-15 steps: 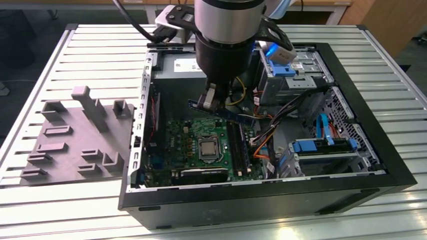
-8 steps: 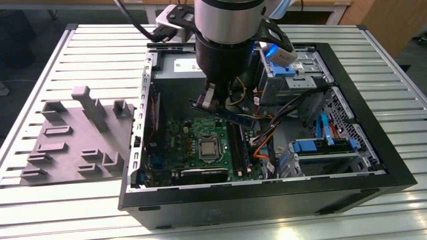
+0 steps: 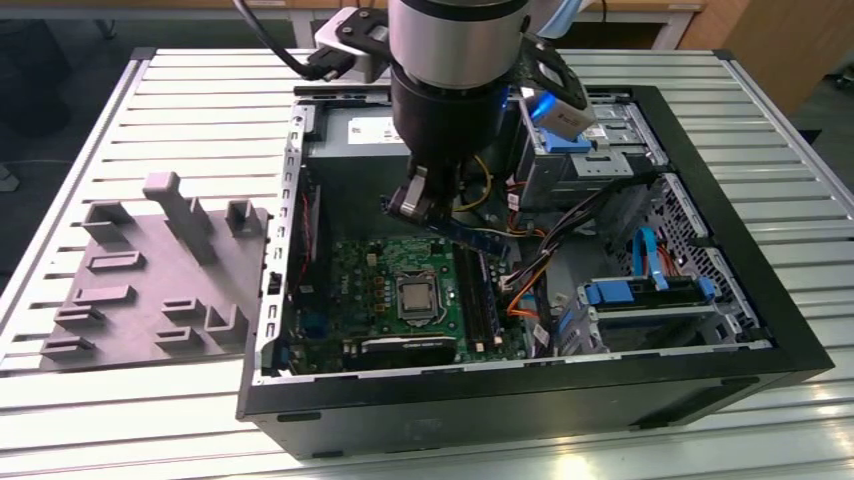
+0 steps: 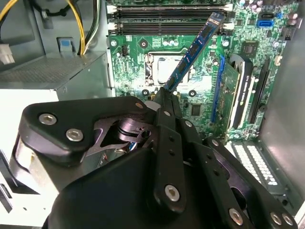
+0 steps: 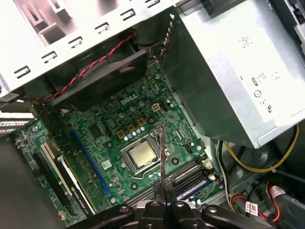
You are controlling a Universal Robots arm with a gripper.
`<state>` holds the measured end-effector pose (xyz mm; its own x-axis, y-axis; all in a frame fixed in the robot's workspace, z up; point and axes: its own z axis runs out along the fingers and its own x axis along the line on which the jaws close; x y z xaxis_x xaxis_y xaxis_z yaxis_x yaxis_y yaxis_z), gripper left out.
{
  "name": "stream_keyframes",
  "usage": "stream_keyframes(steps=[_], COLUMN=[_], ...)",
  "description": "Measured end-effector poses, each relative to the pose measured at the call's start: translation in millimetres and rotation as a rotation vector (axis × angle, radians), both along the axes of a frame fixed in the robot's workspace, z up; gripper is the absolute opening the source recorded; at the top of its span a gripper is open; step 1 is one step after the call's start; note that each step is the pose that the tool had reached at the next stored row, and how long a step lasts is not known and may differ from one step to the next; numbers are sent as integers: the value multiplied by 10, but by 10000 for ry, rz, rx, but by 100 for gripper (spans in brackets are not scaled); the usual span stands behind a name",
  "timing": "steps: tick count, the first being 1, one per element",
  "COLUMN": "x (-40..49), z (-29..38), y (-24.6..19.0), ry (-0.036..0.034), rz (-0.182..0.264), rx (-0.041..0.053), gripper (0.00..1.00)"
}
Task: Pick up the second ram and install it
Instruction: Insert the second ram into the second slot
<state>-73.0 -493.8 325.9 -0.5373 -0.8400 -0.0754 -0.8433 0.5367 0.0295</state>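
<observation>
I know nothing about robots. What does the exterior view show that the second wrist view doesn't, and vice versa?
Exterior view: the whole open computer case on a slatted table, the grey tray with upright posts beside it, and the arm reaching in. Second wrist view: the gripper's black linkage and screws close up, and white clips at the memory slots' ends. Both: the gripper shut on the second ram, tilted above the green motherboard and its silver chip.

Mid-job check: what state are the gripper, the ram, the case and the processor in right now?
gripper: shut on the second ram.
second ram: held by one end, tilted above the motherboard, not seated in a slot.
computer case: lying on its side, open.
processor: in its socket, uncovered.
</observation>
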Motion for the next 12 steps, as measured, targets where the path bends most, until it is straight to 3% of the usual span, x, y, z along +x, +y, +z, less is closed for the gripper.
stream_keyframes(steps=[12], x=[0], z=[-5], y=[0], ry=[-1], rz=[-1292], rx=[1], gripper=[11])
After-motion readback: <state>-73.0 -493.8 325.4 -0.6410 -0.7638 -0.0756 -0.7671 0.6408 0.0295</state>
